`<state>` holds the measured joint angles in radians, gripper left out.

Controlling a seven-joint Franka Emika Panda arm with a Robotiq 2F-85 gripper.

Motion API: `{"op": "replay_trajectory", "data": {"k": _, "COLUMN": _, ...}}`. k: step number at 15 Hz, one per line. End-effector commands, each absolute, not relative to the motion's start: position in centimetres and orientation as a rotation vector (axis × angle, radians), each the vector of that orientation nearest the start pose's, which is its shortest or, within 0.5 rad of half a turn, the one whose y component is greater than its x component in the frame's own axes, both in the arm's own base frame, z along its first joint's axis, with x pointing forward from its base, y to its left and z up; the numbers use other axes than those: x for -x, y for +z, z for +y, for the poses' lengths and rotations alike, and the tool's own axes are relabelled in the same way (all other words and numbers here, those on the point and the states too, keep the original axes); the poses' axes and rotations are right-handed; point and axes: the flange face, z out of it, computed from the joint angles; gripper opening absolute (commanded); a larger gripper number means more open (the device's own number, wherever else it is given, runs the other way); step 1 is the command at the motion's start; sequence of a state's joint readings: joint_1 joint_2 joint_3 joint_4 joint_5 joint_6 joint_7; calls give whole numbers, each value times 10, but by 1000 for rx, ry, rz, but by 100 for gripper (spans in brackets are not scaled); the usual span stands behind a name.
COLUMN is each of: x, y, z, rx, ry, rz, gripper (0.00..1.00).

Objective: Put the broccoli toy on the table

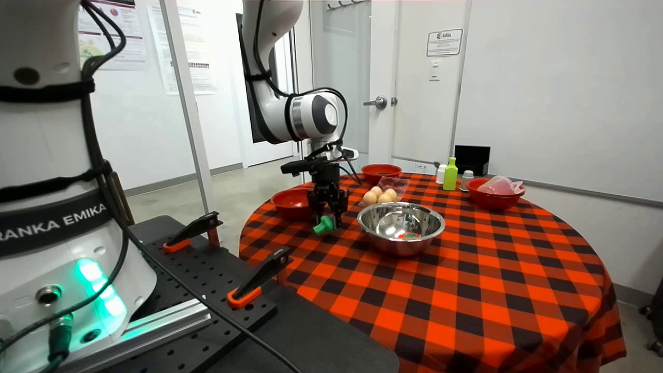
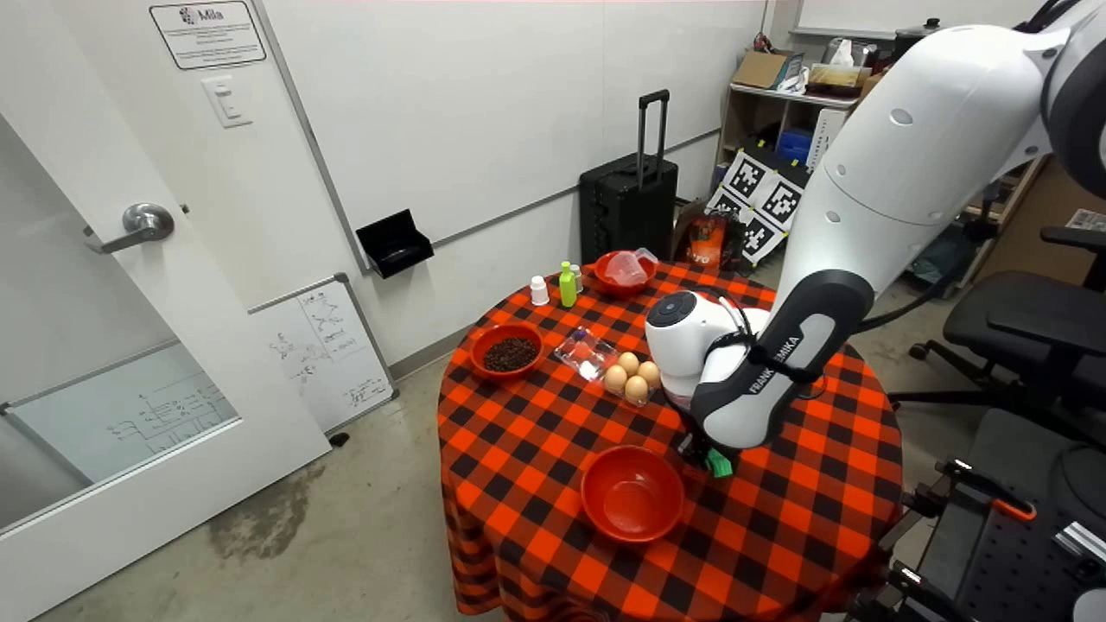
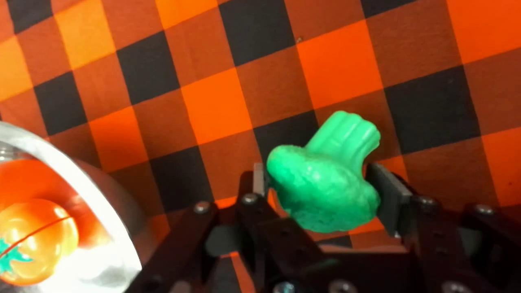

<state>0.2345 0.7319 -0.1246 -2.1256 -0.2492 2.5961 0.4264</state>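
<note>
The broccoli toy (image 3: 321, 187) is bright green and lumpy, with a short ribbed stem. It sits between my gripper's (image 3: 323, 185) two finger pads, which press on both sides of its head; the stem points away from the gripper. The toy also shows below my gripper (image 1: 329, 220) in an exterior view (image 1: 323, 225) and, partly hidden by the arm, in an exterior view (image 2: 718, 464). The table (image 1: 497, 290) has a red-and-black checked cloth. The toy is low over it; I cannot tell whether it touches the cloth.
A steel bowl (image 1: 399, 244) with a red-orange toy (image 3: 40, 240) inside stands beside the gripper. A red bowl (image 2: 631, 497) stands close on its other side. Several eggs (image 1: 379, 197) lie nearby. A yellow-green bottle (image 1: 450, 174) and another red bowl (image 1: 495, 199) stand farther off.
</note>
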Motion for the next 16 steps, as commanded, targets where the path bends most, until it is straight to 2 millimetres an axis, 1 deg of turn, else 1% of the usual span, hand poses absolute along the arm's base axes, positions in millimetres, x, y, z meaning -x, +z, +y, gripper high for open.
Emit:
{"op": "replay_trajectory", "data": {"k": 1, "x": -523, "y": 42, "z": 49, "rx": 3362, "ry": 350, "rz": 130, "gripper": 95}}
{"op": "replay_trajectory", "data": {"k": 2, "x": -523, "y": 43, "z": 48, "rx": 3362, "ry": 347, "rz": 138, "gripper": 99}}
{"op": "replay_trajectory", "data": {"k": 3, "x": -523, "y": 44, "z": 47, "rx": 3362, "ry": 345, "rz": 142, "gripper": 100}}
{"op": "replay_trajectory", "data": {"k": 7, "x": -520, "y": 56, "z": 43, "rx": 3370, "ry": 310, "rz": 161, "gripper": 100}}
{"op": "replay_trajectory", "data": {"k": 10, "x": -519, "y": 74, "z": 41, "rx": 3369, "ry": 260, "rz": 186, "gripper": 100}}
{"op": "replay_trajectory", "data": {"k": 13, "x": -516, "y": 97, "z": 43, "rx": 3370, "ry": 211, "rz": 188, "gripper": 100}}
{"op": "replay_trajectory", "data": {"k": 15, "x": -513, "y": 115, "z": 49, "rx": 3368, "ry": 179, "rz": 149, "gripper": 100}}
{"op": "replay_trajectory", "data": {"k": 16, "x": -511, "y": 126, "z": 56, "rx": 3368, "ry": 149, "rz": 121, "gripper": 100}}
